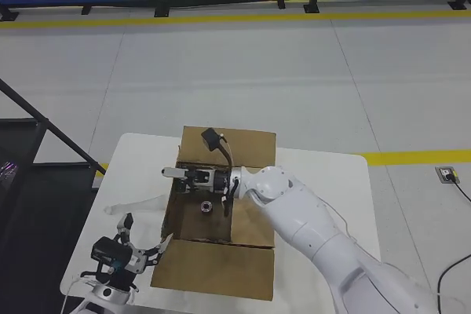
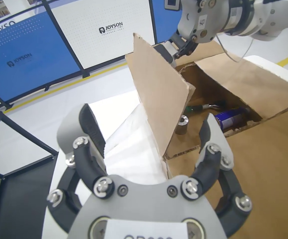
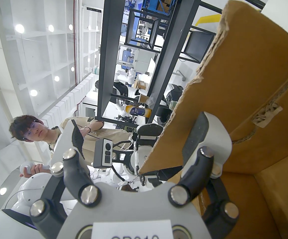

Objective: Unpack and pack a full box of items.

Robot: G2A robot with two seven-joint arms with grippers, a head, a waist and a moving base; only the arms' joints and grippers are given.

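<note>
1. Top view: the open cardboard box [image 1: 220, 263] sits in the middle of the white table [image 1: 330, 177]. Its near and far flaps are folded flat outward.
2. The box's side flap [image 2: 158, 83] stands upright on the edge nearest the left gripper [image 2: 147, 113], walling off that side of the box's opening.
3. The right gripper [image 3: 137, 120] is at the top edge of this flap, above the box. Its fingers [image 3: 201, 135] are spread to either side of the cardboard, one on the inner face. Whether that pad presses the card I cannot tell.
4. The left gripper hangs just outside the box's near corner, fingers [image 2: 89, 123] spread wide and holding nothing.
5. Inside the box, a short metal cylinder [image 2: 182, 125] stands on the floor close to the upright flap. A blue can [image 2: 229, 119] lies on its side further in, under the edge of the opposite flap. A dark green item [image 2: 195, 108] lies behind the cylinder, too hidden to name.
6. A crumpled white sheet [image 2: 131, 145] lies on the table against the outside of the box, below the upright flap.
7. Beyond the box the floor is pale with yellow lines. A black frame rack [image 1: 16, 157] stands past the table edge on the left gripper's side of the box, and blue and white panels [image 2: 59, 38] line the room behind.
</note>
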